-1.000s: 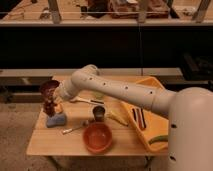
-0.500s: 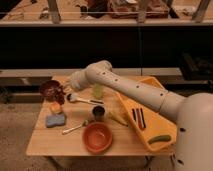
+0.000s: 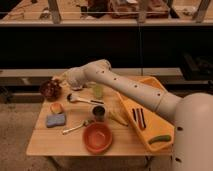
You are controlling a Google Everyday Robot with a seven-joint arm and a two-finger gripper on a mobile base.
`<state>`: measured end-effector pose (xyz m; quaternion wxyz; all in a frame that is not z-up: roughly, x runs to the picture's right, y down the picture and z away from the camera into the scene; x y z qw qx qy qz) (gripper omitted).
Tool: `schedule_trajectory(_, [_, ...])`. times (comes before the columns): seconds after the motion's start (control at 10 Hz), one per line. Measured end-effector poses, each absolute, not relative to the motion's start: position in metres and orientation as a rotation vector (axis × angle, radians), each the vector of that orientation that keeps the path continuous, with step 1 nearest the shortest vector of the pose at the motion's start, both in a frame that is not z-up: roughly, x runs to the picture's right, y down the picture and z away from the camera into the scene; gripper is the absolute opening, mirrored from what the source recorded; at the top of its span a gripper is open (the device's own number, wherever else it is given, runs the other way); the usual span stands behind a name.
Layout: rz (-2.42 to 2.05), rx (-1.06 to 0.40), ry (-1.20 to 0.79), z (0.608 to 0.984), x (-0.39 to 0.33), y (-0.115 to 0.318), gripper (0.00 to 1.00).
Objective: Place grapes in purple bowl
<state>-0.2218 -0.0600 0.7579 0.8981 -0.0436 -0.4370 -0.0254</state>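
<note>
The purple bowl stands at the table's far left corner. A dark reddish bumpy cluster, the grapes, is held over it. My gripper is at the end of the white arm, just right of the bowl's rim and slightly above it. The arm reaches in from the lower right across the table.
An orange-red bowl sits near the front edge. A blue sponge, a small orange item, two spoons, a green cup, a dark cup and a banana lie mid-table. A yellow tray fills the right side.
My gripper was just right of the purple bowl a second ago. It has since lifted and moved toward the bowl, still holding the reddish cluster over it.
</note>
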Motion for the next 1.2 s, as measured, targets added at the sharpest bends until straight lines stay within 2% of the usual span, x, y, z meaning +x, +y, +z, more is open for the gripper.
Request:
schedule_trajectory(0.3, [-0.061,-0.042,-0.894,0.764,-0.225,-0.072,0.02])
schedule_trajectory(0.6, [-0.050,-0.016,-0.896,0.785,-0.224,-0.079,0.02])
schedule_trajectory(1.2, [-0.142,-0.038,-0.827,0.815,-0.253,-0.105,0.02])
